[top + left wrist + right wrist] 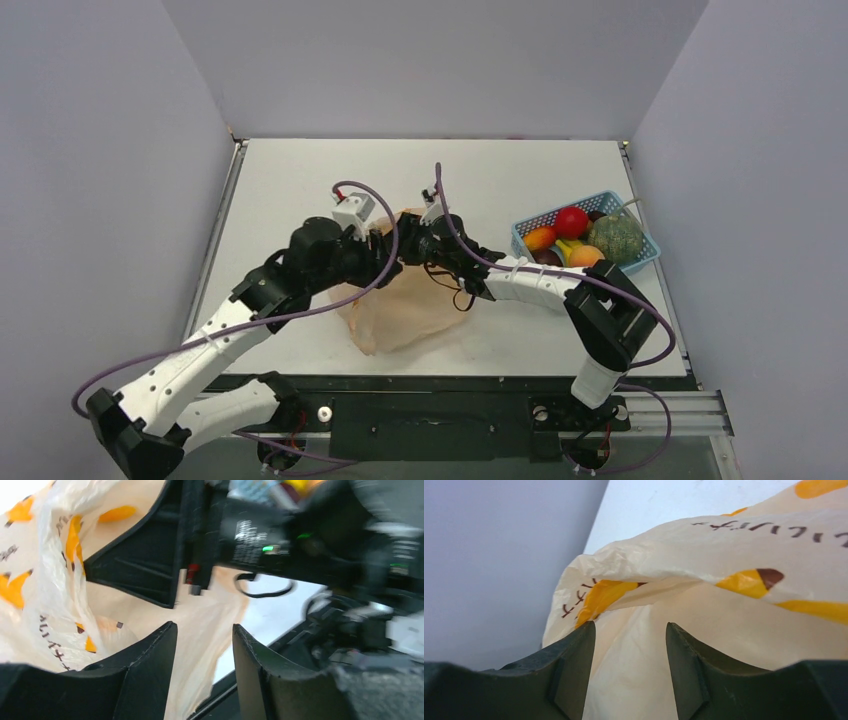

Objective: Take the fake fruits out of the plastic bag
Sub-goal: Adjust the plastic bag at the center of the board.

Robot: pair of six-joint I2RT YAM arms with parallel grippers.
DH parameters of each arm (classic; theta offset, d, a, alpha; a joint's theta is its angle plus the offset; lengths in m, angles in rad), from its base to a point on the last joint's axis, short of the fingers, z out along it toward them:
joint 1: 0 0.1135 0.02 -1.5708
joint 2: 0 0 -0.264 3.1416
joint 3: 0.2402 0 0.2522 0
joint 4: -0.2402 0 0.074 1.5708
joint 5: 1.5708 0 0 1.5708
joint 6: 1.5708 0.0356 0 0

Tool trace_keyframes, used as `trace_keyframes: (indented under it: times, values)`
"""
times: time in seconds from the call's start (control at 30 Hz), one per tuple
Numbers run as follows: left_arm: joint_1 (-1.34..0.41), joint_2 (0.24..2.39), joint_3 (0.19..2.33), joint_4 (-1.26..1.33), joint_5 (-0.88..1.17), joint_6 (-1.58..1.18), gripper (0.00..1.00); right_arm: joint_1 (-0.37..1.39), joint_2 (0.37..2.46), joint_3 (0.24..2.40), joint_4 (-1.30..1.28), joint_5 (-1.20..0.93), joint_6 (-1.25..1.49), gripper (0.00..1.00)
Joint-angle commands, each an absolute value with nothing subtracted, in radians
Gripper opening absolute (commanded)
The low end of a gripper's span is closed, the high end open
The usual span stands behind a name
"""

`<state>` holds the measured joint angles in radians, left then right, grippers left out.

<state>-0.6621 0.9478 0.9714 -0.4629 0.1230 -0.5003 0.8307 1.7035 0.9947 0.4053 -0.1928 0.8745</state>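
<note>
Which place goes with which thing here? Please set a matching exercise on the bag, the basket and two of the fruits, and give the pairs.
Things:
1. thin peach-orange plastic bag printed with bananas
2. light blue perforated plastic basket
3. ribbed green toy melon
4. glossy red round toy fruit

Places:
A. in the basket, at its right end
B. on the white table's right part, holding fruits
C. crumpled in the middle of the table
D. in the basket, far side, left of the melon

Pairs: 1-C, 2-B, 3-A, 4-D

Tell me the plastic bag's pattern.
The plastic bag is pale peach, printed with yellow-orange bananas and dark lettering; clearest in the right wrist view.
</note>
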Motion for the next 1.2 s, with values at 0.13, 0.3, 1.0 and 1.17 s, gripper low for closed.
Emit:
trace_keyframes:
  times: [0.13, 0.3, 1.0, 1.17]
  values:
    - [-0.794, 1.037, 0.993, -0.619, -0.367, -0.552, 0.42, 0.808, 1.688, 0.952, 0.574, -0.249, 0.986, 0.50]
    - [-0.794, 0.985, 0.956, -0.630, -0.370, -0.622, 0.53, 0.790, 1.691, 0.937, 0.544, -0.244, 0.949, 0.50]
    - [-0.637, 1.202, 1.095, -0.753, -0.202, -0.394, 0.85, 0.779, 1.683, 0.996, 0.272, -0.134, 0.675, 0.50]
    - [-0.643, 1.263, 1.046, -0.684, -0.129, -0.403, 0.70, 0.772, 1.708, 1.033, 0.251, -0.117, 0.674, 0.50]
